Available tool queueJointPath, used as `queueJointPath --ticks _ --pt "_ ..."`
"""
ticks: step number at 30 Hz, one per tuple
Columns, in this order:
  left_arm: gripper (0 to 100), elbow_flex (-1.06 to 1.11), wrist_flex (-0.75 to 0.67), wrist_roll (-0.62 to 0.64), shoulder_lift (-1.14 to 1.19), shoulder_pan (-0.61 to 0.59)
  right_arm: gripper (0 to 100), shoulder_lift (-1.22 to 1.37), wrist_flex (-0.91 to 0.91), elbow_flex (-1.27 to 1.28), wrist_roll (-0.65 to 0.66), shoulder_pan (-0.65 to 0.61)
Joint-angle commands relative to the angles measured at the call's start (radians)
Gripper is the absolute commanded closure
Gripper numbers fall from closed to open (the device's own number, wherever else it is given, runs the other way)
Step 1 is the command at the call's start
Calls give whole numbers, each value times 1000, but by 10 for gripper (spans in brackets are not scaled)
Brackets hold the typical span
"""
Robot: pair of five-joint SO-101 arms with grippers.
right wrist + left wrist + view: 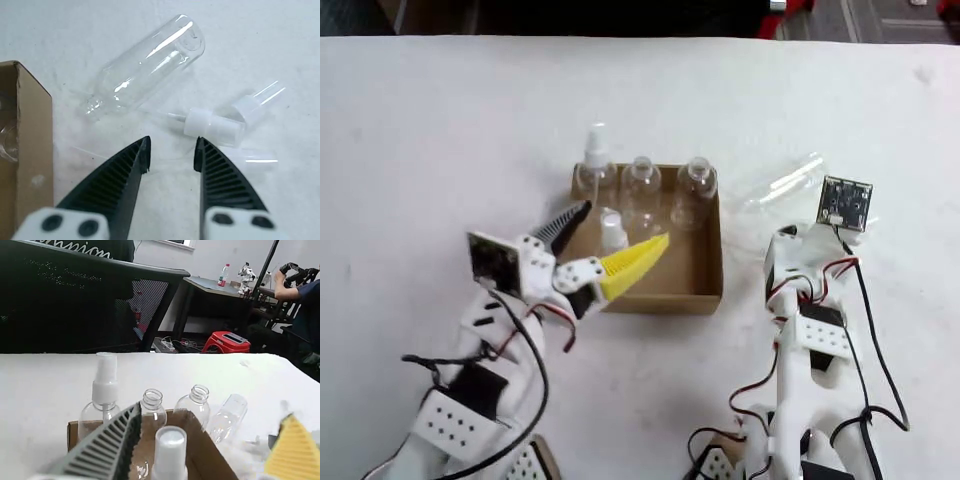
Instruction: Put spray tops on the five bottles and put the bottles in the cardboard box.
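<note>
My right gripper (171, 152) hung part-open near the spray top (212, 126), and I judged its white collar the surest grip.

The cardboard box (710, 290) holds four clear bottles upright. The back-corner bottle (593, 170) and the front bottle (613, 232) wear white spray tops (both sit straight). The middle bottle (641, 187) and the end bottle (694, 190) stand open-necked. The fifth bottle (147, 67) lies on its side outside the box, with a loose spray top (215, 126) just beside it.

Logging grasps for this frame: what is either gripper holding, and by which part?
Nothing; left gripper is open astride a spray-topped bottle, right gripper open above a loose spray top.
</note>
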Motion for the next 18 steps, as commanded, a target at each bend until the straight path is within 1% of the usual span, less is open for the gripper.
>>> queueJointPath --ticks 1,5,8,14,18 --pt "604 -290 261 64 -12 -25 872 2 -21 -34 3 2" --pt "600 -483 496 75 -12 -25 872 2 -19 -34 6 -7" --pt "600 -603 660 75 -12 -53 872 2 -19 -34 9 -13" --pt "604 -888 990 71 -4 -168 872 2 -19 -34 9 -13" --pt "604 -1028 1134 69 -4 -255 872 2 -18 -34 9 -12"
